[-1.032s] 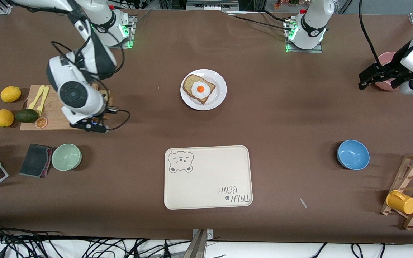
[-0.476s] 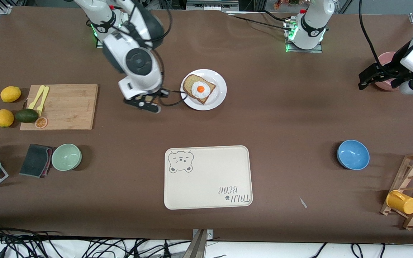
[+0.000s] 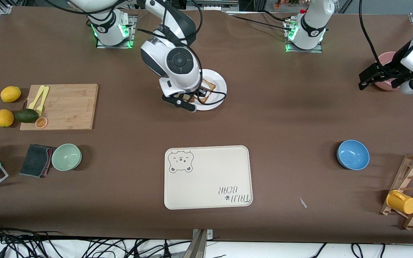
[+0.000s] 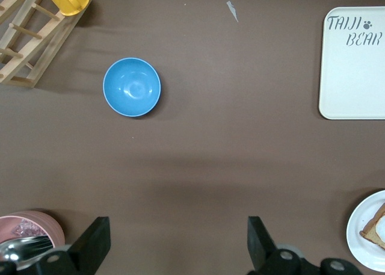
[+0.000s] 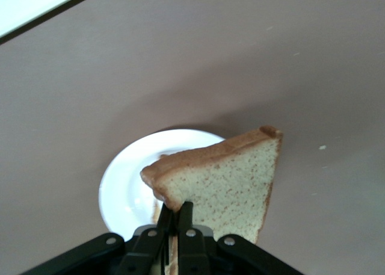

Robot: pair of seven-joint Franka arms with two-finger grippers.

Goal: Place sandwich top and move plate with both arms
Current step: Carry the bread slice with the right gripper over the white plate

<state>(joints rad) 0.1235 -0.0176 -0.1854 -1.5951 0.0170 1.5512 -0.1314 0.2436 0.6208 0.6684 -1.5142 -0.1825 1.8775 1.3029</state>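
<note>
My right gripper (image 5: 178,212) is shut on the crust edge of the sandwich top (image 5: 228,185), a tan speckled slice, and holds it tilted over the white plate (image 5: 123,191). In the front view the right gripper (image 3: 191,97) hangs over the edge of the plate (image 3: 219,94) nearest the right arm's end. Its hand hides most of the egg-topped bread; only a corner (image 3: 209,86) shows. My left gripper (image 3: 366,80) is open and empty, and waits in the air by a pink cup (image 3: 387,59) at the left arm's end. Its fingers (image 4: 96,242) stand wide apart.
A cream bear-print tray (image 3: 208,176) lies nearer the front camera than the plate. A blue bowl (image 3: 352,154) and a wooden rack with a yellow mug (image 3: 402,202) are toward the left arm's end. A cutting board (image 3: 63,106), lemons, an avocado and a green bowl (image 3: 66,156) are toward the right arm's end.
My right arm has swung from the cutting board across to the plate, carrying the bread slice. The left arm has not moved.
</note>
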